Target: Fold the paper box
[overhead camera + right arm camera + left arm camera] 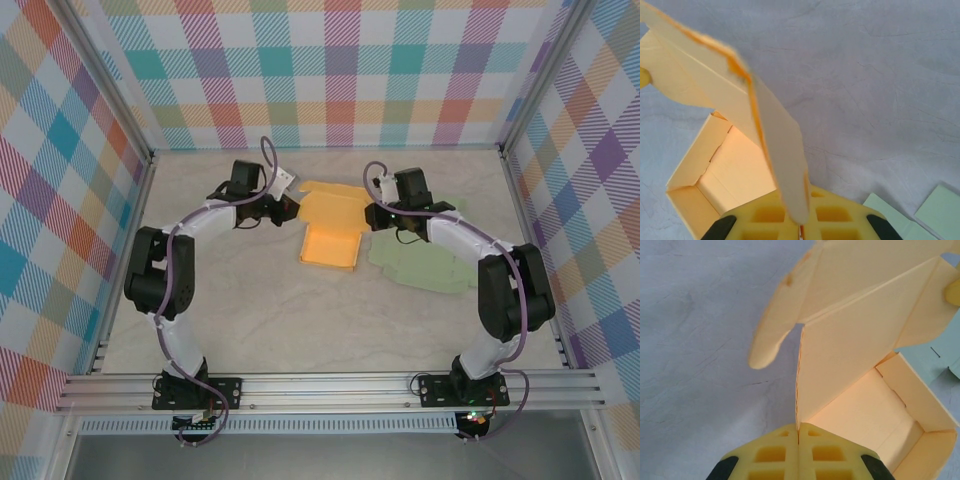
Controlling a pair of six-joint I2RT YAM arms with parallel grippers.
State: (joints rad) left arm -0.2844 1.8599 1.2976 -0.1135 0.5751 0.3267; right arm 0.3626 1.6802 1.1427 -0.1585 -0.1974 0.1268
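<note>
Biggest thing first: the marbled worktop (300, 330), and roughly in the middle of it, between the two arms, sits the orange paper box (330, 240). Its near half is already a shallow tray, while the far panels and flaps stand up loose. We see nothing inside that tray, just bare card and tucked-in side walls. Just beside it on the right lies a pale green sheet (425, 262), flat on the worktop, which looks to us like another unfolded blank. The left fingers (790, 442) are clenched on the edge of the box's upright left panel, and the right fingers (816, 215) are pinched shut on the thin flap on the opposite side. We reckon this card is super light and floppy. It bends anywhere, not only at the creases, and the whole box will slide if pushed. So grab panels at the edges, close to the fold lines, and keep both sides moving together or it'll buckle.
</note>
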